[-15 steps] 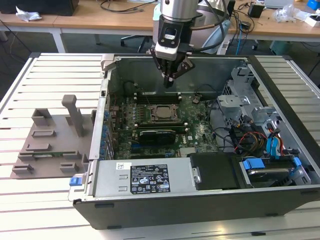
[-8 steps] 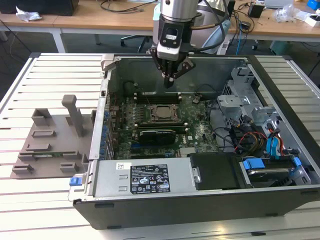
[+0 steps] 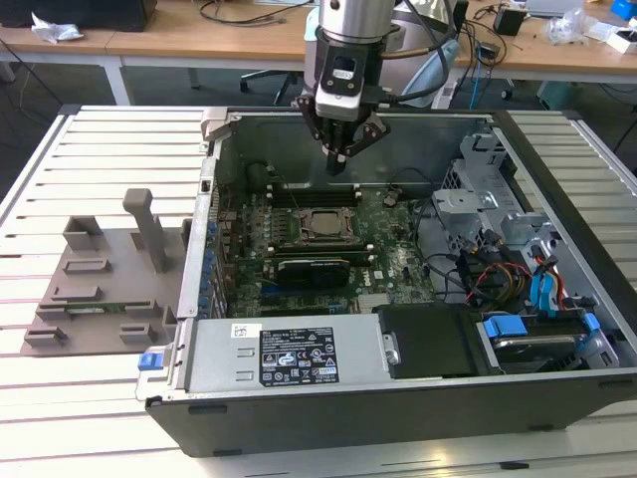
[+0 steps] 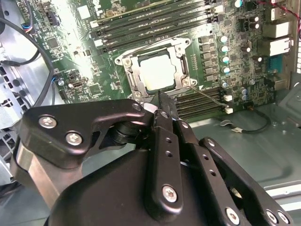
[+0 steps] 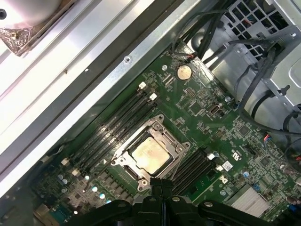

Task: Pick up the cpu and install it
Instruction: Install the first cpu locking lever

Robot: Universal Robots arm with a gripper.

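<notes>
The cpu [image 5: 150,155] sits seated in the motherboard socket [image 5: 175,151] inside the open computer case [image 3: 557,199]. The hand [image 3: 336,159] hovers just above it, fingers pinched closed, holding nothing.

arm [image 3: 353,20] cut off above, socket frame [image 5: 151,155] edge behind gripper [image 5: 162,184]

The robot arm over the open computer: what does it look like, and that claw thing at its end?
The arm ends in a silvery-grey cylinder. Below it sits a dark block with a pale label. The tool is black, built of flat linked bars joined by silver screws, narrowing to slim fingers. Dark cables loop beside the wrist in the exterior view.
</notes>
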